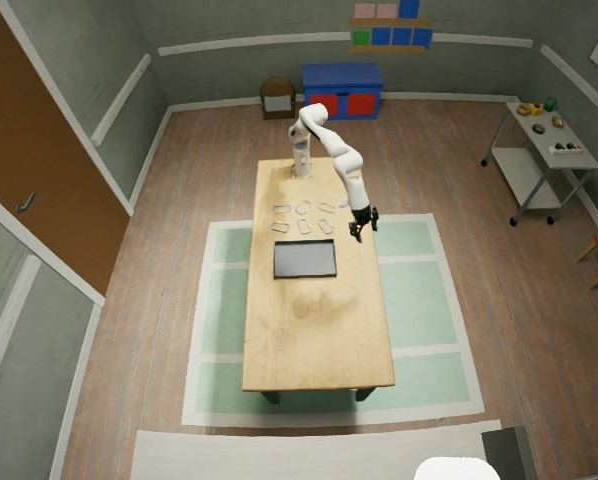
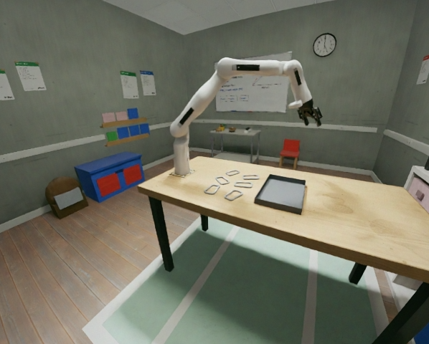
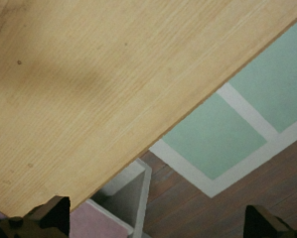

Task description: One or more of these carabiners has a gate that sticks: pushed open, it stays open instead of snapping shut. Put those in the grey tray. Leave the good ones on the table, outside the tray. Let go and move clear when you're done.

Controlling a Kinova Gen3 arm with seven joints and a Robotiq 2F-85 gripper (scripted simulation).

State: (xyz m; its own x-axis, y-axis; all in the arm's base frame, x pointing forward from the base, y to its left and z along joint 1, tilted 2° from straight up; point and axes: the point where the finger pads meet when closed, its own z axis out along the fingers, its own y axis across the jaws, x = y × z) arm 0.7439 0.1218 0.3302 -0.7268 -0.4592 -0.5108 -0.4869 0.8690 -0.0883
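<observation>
Overhead, the gripper (image 1: 362, 225) hangs with its fingers spread wide and nothing between them, high above the right edge of the wooden table (image 1: 315, 335). Only the wrist view looks straight down past the fingertips: bare wood, the table's edge, green rug (image 3: 213, 144) and a pale cabinet (image 3: 133, 185) below. It catches none of the carabiners. The top view shows six carabiners (image 1: 303, 207) lying flat in two rows of three, between the arm's base and the grey tray (image 1: 276, 258); a seventh may sit under the forearm, too hidden to tell. The tray holds nothing, as the exterior view also shows, nearer and clearer.
</observation>
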